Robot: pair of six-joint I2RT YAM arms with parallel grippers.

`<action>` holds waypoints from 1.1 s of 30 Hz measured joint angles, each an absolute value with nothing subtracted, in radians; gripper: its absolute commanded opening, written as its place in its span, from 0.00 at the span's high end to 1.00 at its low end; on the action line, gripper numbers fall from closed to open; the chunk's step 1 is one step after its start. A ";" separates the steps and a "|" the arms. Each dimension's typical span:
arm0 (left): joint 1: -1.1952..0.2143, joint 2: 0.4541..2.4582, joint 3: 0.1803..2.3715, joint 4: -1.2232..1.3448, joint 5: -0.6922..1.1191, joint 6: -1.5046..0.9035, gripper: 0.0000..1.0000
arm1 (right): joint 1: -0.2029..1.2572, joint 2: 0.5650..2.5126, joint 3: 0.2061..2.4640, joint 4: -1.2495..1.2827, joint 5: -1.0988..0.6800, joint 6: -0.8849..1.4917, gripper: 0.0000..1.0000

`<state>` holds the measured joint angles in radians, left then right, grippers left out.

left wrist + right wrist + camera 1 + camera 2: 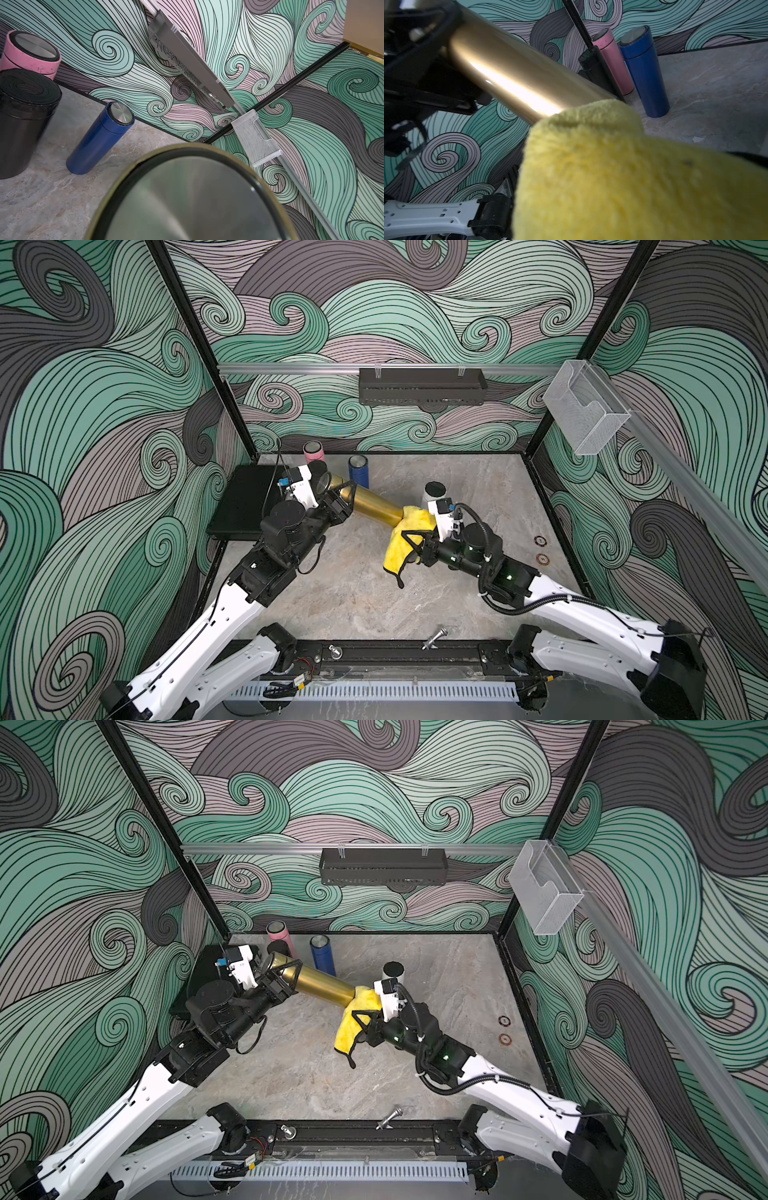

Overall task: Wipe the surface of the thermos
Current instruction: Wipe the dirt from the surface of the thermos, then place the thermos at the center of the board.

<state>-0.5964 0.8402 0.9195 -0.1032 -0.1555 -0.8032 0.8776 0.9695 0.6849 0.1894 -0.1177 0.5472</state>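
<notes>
While the left gripper has its fingers squeezed tight on the gold thermos close to its lid end, the right gripper has its fingers pinched shut on a yellow cloth. Every bottle has its lid on, so what is inside cannot be seen. A black basket and a clear box hang on the walls, far beyond both sets of fingers, and what the basket holds is too dark to tell. A black case lies on the table under the left arm, behind its fingers. There are five bottles: the gold one, a pink bottle, a black bottle, a blue bottle and a white bottle. There is one cloth, and two small rings lie on the table, well apart from the right fingers. The pink, black and blue bottles stand just past the left fingers, and the white one stands just past the right fingers. The gold thermos lies sideways up in the air, reaching from the left fingers across to the right fingers. Its far end is tucked under the cloth, which is draped over it right in front of the right fingers and hangs down below them.
</notes>
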 measured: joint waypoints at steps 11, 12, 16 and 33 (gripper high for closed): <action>-0.596 0.879 0.968 -0.309 -0.180 -0.596 1.00 | 0.790 0.739 0.982 -0.407 0.073 0.522 1.00; -0.596 0.888 0.977 -0.333 -0.190 -0.576 1.00 | 0.768 0.738 1.014 -0.453 0.095 0.514 1.00; -0.596 0.913 0.970 -0.371 -0.255 -0.500 1.00 | 0.622 0.748 1.074 -0.590 0.176 0.480 1.00; -0.584 1.183 0.886 -0.125 -0.496 -0.225 1.00 | 0.045 1.221 0.902 -0.355 -0.159 0.454 1.00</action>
<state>-0.5838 1.1828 0.8856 -0.1246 -0.4961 -0.2249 0.0448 1.2205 0.9016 -0.3550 -0.1589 0.4538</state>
